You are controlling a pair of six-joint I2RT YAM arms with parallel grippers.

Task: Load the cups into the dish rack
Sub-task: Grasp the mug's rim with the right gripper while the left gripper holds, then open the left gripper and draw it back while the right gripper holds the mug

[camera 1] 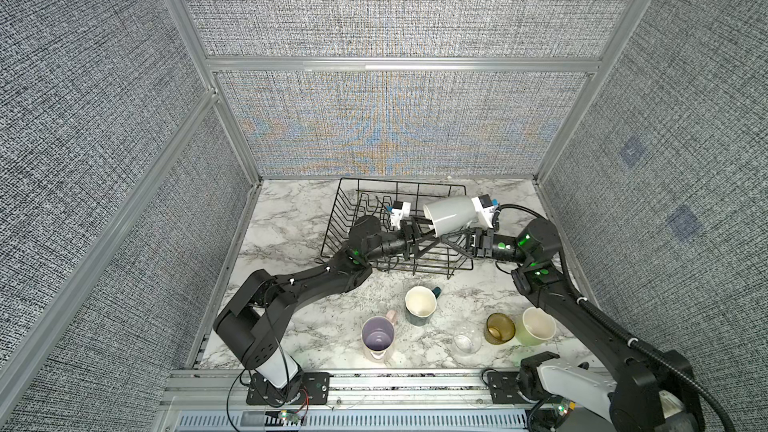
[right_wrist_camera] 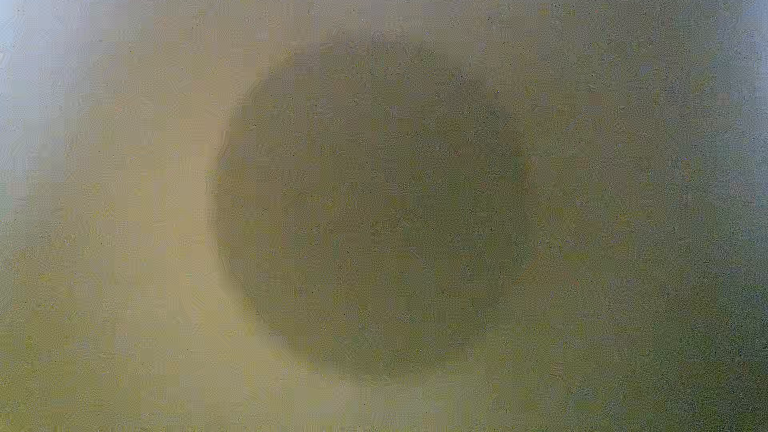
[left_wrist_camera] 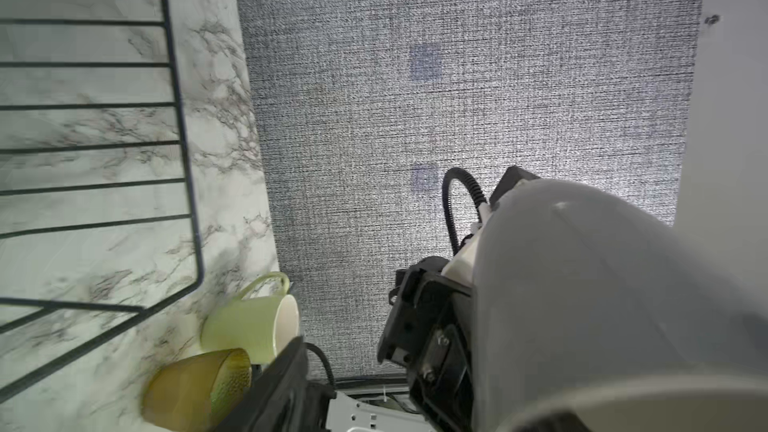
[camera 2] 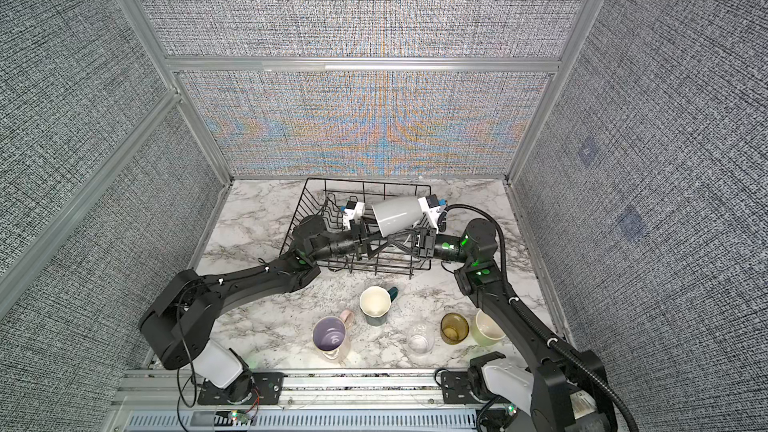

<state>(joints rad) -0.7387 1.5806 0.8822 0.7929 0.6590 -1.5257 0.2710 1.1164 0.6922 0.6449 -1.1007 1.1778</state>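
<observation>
1. Left tool [camera 1: 430, 229]: jaws spread wide at the mouth of the grey mug [camera 1: 451, 211], gripping nothing.
2. Right tool [camera 1: 444, 238]: closed beneath the mug, holding it sideways above the right side of the dish rack [camera 1: 345, 209].
3. Step: hand-over, apparently complete.
4. Next: withdraw the left tool, then lower the mug into the rack.

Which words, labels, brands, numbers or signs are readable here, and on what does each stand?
No readable text anywhere.
The grey mug and the dish rack show no writing.
The bluish patches on the wall: too blurred to read.
</observation>
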